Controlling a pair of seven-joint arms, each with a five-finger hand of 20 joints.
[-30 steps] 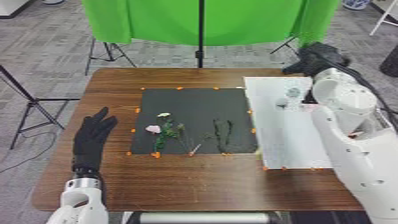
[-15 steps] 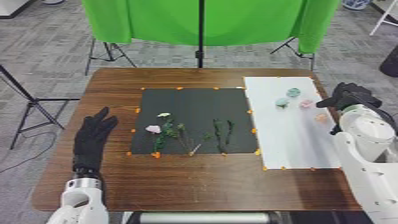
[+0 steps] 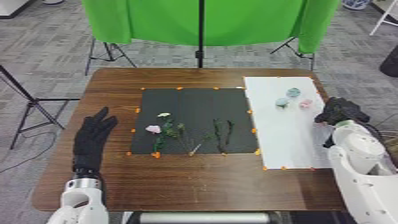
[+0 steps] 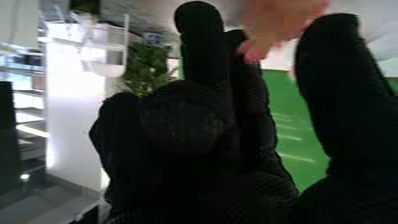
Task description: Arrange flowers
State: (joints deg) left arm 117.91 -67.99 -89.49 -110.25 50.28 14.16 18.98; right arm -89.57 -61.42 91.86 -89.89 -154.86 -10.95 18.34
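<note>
At the left side of the brown wooden table (image 3: 213,185), my left hand (image 3: 91,137) points forward with straight fingers and a thumb spread slightly apart. Beside it, on the black mat (image 3: 195,100), a pale pink flower (image 3: 154,129) sits near a smaller white flower (image 3: 163,115), with a leafy green stem (image 3: 159,145) below the pink one. Thin stalks slant next to them, then two dark green stems (image 3: 222,135) lie near the mat's right edge. Orange tape marks dot the border.

On the white sheet (image 3: 284,135), toward its far end, I see two blue-green flower heads (image 3: 293,92) and, just right of them, a pink flower head (image 3: 306,104).

My right hand (image 3: 340,111) is over the sheet's right edge, blocking part of it. In the wrist view, its thumb and long fingers stand apart, with a blurred peach-pink flower head (image 4: 280,17) in the gap near the tips; I cannot tell whether it is gripped. Behind, on the floor, are a blue-and-white pot (image 3: 356,4) and, farther right, a dark bin (image 3: 389,65); I cannot make out their contents.
</note>
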